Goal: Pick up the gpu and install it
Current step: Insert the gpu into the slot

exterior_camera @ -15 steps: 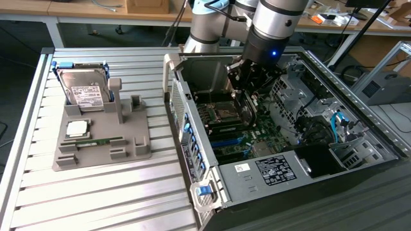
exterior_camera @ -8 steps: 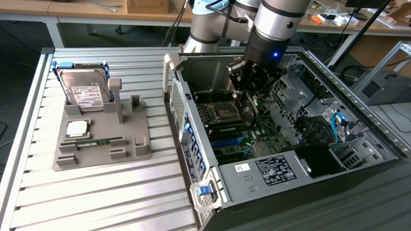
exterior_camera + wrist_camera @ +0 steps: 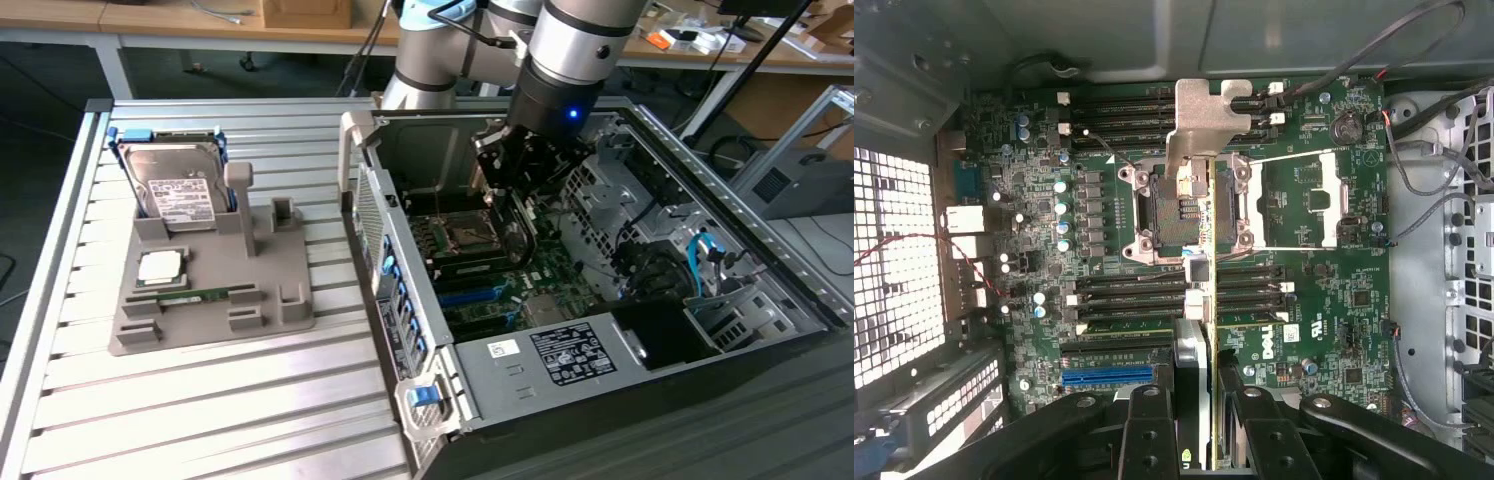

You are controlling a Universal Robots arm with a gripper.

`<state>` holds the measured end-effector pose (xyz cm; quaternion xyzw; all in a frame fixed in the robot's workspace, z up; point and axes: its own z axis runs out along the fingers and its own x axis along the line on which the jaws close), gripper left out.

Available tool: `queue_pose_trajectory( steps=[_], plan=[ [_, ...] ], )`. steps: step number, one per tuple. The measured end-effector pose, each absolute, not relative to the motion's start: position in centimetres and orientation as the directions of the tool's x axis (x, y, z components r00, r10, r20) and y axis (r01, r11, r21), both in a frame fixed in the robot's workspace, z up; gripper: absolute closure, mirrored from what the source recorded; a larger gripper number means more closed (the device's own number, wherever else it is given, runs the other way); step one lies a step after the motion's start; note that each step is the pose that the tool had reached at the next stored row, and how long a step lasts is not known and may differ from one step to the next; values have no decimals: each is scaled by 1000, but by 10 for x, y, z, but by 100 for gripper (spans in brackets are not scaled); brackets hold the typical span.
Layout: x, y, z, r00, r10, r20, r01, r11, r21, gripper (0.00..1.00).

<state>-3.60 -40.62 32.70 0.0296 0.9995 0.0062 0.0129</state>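
My gripper (image 3: 523,160) hangs inside the open computer case (image 3: 567,355), above the motherboard (image 3: 501,285). It is shut on the gpu (image 3: 1204,250), a thin card that the wrist view shows edge-on between the two black fingers (image 3: 1149,425). The card's silver metal bracket (image 3: 1206,115) is at the end away from the fingers. The card is held above the board, over the CPU socket (image 3: 1169,210) and apart from the slots. In the exterior view the card is largely visible below the gripper body.
A blue expansion slot (image 3: 1106,377) and black slots lie on the board near the fingers. Cables (image 3: 701,265) and drive cages fill the case at the exterior view's right. Left of the case, a grey fixture (image 3: 274,300) holds a hard drive (image 3: 174,185), a processor (image 3: 160,265) and a RAM stick (image 3: 194,295).
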Motion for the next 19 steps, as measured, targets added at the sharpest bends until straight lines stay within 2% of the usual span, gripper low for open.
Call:
queue_pose_trajectory(
  steps=[8,19],
  plan=[
    [-36,-406,327,-998,54,-25,54,998,13,73],
    [-36,-406,327,-998,-52,-25,-52,999,13,73]
  ],
)
